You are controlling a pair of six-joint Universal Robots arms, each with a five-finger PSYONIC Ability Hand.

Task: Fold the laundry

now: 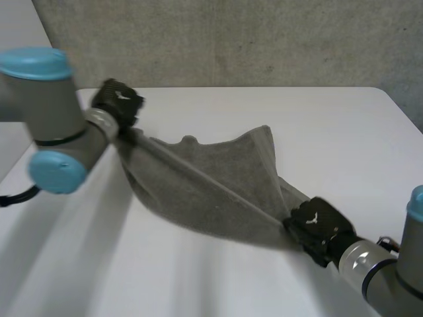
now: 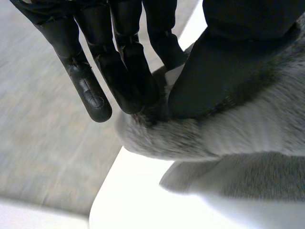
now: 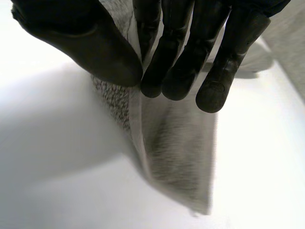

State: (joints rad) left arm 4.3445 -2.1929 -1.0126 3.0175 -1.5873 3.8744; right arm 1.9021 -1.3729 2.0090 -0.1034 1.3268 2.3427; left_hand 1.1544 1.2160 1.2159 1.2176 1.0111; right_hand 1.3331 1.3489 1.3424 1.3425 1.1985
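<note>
A grey towel hangs stretched between my two hands above the white table, its taut upper edge running from far left to near right. My left hand is at the far left and pinches a corner of the towel between thumb and fingers. At the near right, my right hand pinches the opposite corner, and the towel hangs down from between its thumb and fingers. The towel's lower fold sags onto the table.
The table's far edge meets a grey wall. In the left wrist view the table's rounded corner shows with grey floor beyond it.
</note>
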